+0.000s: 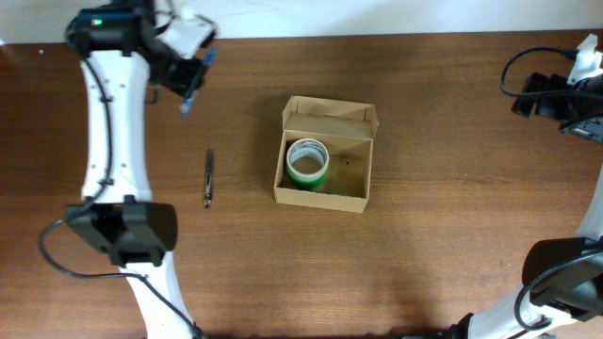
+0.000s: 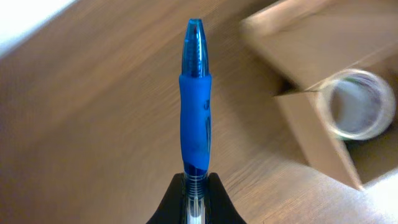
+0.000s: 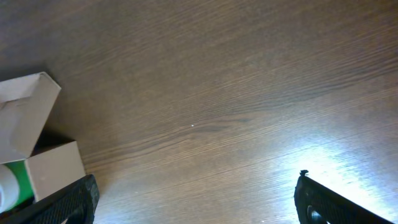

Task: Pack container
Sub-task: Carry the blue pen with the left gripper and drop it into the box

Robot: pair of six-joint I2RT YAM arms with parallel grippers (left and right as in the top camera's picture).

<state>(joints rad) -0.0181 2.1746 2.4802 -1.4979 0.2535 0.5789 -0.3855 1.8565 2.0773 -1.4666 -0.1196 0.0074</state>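
l gripper [image 2: 198, 184] clamps blue pen [image 2: 196, 112]; container [image 1: 320, 199] well apart on its right; r gripper [image 3: 195, 193] open.

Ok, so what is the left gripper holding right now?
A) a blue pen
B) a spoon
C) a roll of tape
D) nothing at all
A: the left gripper is shut on a blue pen that sticks out in front of it, while the tape roll sits inside the box.
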